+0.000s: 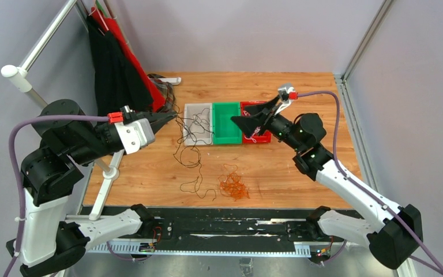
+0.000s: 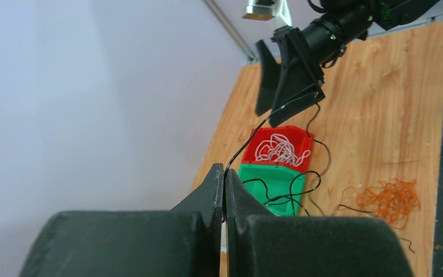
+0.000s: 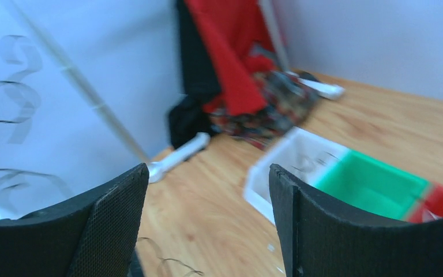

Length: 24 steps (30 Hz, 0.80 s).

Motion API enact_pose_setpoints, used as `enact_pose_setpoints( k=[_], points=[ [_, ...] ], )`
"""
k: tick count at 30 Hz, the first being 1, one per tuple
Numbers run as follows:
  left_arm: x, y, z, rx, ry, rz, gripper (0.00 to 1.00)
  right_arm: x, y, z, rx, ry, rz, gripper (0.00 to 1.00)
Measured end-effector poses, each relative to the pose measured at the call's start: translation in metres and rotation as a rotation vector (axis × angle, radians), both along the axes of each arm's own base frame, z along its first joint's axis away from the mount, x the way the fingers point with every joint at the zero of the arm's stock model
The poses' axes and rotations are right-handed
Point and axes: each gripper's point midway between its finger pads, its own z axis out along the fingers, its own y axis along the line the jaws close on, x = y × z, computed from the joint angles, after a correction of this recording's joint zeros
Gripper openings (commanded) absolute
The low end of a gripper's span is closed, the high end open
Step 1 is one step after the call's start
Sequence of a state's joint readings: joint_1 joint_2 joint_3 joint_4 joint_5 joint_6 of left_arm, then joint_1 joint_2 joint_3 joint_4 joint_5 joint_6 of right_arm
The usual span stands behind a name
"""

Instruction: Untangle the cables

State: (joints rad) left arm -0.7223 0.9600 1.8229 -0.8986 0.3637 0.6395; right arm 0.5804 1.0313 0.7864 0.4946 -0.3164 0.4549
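Note:
My left gripper [image 1: 172, 118] is shut on a thin black cable [image 2: 248, 144], held above the table left of the bins. In the left wrist view the strand runs from its tips [image 2: 225, 171] up to a finger [image 2: 291, 95] of my right gripper and seems to lie over it. More black cables [image 1: 186, 151] hang and trail on the wood. Orange cables [image 1: 233, 187] lie in a heap near the front. White cables [image 2: 280, 149] fill the red bin [image 1: 255, 138]. My right gripper [image 1: 247, 116] hovers open over the bins, with nothing between its fingers [image 3: 115, 219].
A white bin [image 1: 198, 138], a green bin [image 1: 226, 138] and the red bin stand side by side mid-table. Red and black cloth [image 1: 115, 69] hangs at the back left beside a plaid cloth [image 1: 164, 86]. A white post [image 1: 111, 172] stands near the left arm.

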Motion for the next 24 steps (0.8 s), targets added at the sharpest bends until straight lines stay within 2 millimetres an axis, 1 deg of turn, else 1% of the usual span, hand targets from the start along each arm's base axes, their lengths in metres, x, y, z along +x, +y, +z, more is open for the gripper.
enact_pose_setpoints(
  k=[1, 4, 8, 10, 14, 19, 20, 24],
  points=[
    [-0.001, -0.002, -0.002, 0.001, 0.007, -0.010, 0.00, -0.008, 0.010, 0.012, 0.013, -0.031, 0.048, 0.76],
    [-0.004, -0.007, -0.008, 0.004, 0.035, -0.042, 0.00, -0.040, 0.042, 0.044, 0.048, -0.121, 0.214, 0.76],
    [-0.007, -0.014, -0.017, 0.009, 0.074, -0.078, 0.00, -0.075, 0.069, 0.071, 0.074, -0.205, 0.376, 0.76],
    [-0.008, -0.017, -0.022, 0.012, 0.096, -0.094, 0.00, -0.090, 0.078, 0.081, 0.083, -0.241, 0.439, 0.76],
    [-0.009, -0.025, -0.028, 0.011, 0.138, -0.125, 0.01, -0.108, 0.094, 0.096, 0.099, -0.285, 0.519, 0.75],
    [-0.009, -0.031, -0.032, 0.010, 0.176, -0.145, 0.00, -0.123, 0.112, 0.101, 0.096, -0.310, 0.601, 0.69],
    [-0.009, -0.032, -0.032, 0.008, 0.182, -0.147, 0.00, -0.127, 0.116, 0.101, 0.094, -0.312, 0.619, 0.66],
    [-0.008, -0.035, -0.034, 0.008, 0.202, -0.156, 0.00, -0.132, 0.132, 0.100, 0.088, -0.310, 0.663, 0.50]
  ],
)
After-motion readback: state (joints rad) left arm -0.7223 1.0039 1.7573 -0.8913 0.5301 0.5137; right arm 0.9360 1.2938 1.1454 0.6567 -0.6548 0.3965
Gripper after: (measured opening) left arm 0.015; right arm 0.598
